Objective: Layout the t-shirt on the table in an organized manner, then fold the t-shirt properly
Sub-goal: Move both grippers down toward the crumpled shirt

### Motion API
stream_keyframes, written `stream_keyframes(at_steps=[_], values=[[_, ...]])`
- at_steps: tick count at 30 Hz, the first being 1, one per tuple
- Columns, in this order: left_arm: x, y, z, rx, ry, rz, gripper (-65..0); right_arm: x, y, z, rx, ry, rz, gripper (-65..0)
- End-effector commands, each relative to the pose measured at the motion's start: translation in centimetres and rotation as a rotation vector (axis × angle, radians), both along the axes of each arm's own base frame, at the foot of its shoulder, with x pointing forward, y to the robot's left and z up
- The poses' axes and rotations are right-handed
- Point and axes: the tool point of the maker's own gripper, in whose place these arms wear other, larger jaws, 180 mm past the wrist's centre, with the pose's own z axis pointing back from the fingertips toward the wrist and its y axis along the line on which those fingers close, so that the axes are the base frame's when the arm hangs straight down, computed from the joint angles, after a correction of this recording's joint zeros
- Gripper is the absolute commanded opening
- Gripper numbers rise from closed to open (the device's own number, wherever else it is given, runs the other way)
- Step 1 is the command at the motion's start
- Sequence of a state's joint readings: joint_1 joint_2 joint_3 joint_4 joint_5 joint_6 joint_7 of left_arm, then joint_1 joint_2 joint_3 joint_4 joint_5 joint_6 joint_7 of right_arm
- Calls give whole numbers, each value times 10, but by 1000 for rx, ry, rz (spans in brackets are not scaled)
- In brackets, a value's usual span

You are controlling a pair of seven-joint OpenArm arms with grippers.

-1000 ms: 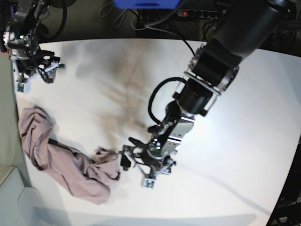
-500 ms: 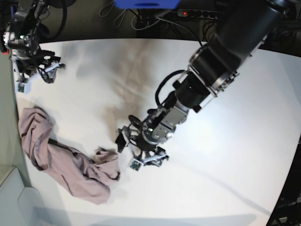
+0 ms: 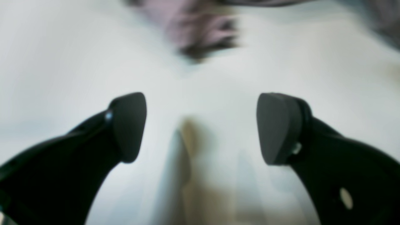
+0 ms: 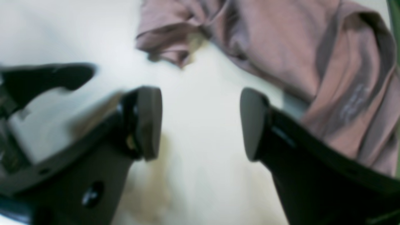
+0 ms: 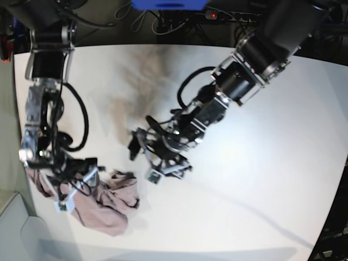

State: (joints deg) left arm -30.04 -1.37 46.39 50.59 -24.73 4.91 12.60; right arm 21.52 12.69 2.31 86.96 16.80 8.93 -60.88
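The dusty-pink t-shirt (image 5: 111, 209) lies crumpled near the front left of the white table (image 5: 261, 179). My right gripper (image 5: 76, 187) hangs over the shirt's left part and hides some of it. In the right wrist view that gripper (image 4: 201, 123) is open over bare table, with the t-shirt (image 4: 297, 53) just beyond and to the right of the fingers. My left gripper (image 5: 143, 161) is open, low over the table just right of the shirt's nearest flap. The left wrist view shows its gripper (image 3: 200, 128) empty and the blurred t-shirt (image 3: 200, 28) ahead of it.
The left arm (image 5: 244, 70) stretches diagonally from the upper right across the table's middle. The right arm (image 5: 46, 92) comes down along the left edge. Cables and a power strip (image 5: 228, 15) lie beyond the far edge. A grey surface (image 5: 16, 228) lies at the front left corner.
The right arm has swung from the far left corner down to the shirt. The left gripper has crept back and slightly left, a little away from the shirt's flap. Both stay open.
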Motion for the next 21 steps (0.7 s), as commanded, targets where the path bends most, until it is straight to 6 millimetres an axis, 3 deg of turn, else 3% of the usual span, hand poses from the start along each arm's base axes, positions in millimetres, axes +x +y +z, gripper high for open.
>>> stream_keyframes(at_steps=[1, 4, 10, 12, 14, 18, 20, 21], values=[[12, 5, 21, -18, -66, 25, -113, 18, -9, 17, -5, -37, -21, -254], [9, 28, 23, -2, -88, 53, -112, 53, -17, 29, 25, -74, -52, -254], [5, 37, 25, -6, -95, 60, -112, 97, -41, 32, 59, -169, -123, -252], [3, 41, 21, -24, -77, 87, -112, 110, -51, 22, 74, -175, -163, -253], [6, 48, 22, -43, -71, 117, -112, 115, -74, 7, 52, -172, -212, -253], [11, 43, 28, -68, -74, 134, -112, 113, -87, -33, 20, -138, -251, -252], [12, 42, 28, -69, -75, 134, -112, 105, -81, -57, -13, -84, -230, -250], [12, 42, 28, -69, -75, 134, -112, 104, -65, -66, -34, -63, -189, -250]])
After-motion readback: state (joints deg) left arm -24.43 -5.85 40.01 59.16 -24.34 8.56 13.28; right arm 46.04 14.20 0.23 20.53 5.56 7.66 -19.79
